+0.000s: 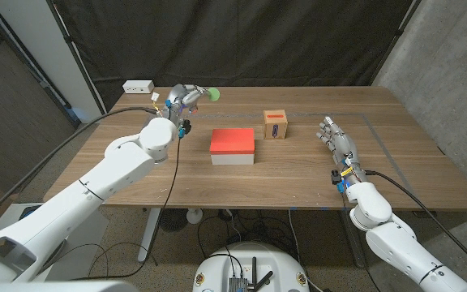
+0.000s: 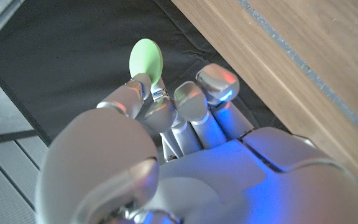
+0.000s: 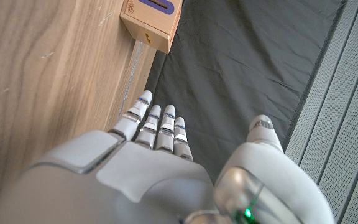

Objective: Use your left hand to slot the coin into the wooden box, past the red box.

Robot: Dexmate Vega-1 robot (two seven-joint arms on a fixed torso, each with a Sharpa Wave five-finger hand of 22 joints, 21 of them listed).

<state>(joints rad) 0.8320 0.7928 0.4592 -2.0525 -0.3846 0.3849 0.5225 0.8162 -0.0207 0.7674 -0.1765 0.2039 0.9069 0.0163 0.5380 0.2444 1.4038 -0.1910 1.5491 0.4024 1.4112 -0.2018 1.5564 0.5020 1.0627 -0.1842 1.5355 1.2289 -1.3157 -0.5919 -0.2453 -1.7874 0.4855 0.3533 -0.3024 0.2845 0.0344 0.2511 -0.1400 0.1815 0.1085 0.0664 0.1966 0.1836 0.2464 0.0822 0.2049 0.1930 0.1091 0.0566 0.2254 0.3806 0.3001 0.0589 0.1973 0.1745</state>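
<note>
My left hand (image 1: 182, 98) is raised over the table's far left part and pinches a pale green coin (image 1: 212, 94) at its fingertips; the wrist view shows the coin (image 2: 146, 60) sticking up above the curled fingers (image 2: 185, 102). The red box (image 1: 233, 141), red on top with a white side, lies at the table's middle. Beyond it to the right stands the small wooden box (image 1: 276, 124) (image 3: 151, 22) with a dark slot in a purple label on its front, also seen from the right wrist. My right hand (image 1: 336, 140) waits to the right of the wooden box, fingers straight and apart, holding nothing.
A white power strip (image 1: 138, 85) lies at the table's far left corner. Black curtains hang behind the wooden table (image 1: 298, 178). A black cable runs from my left arm across the table's left part. A taped line marks the table's right side.
</note>
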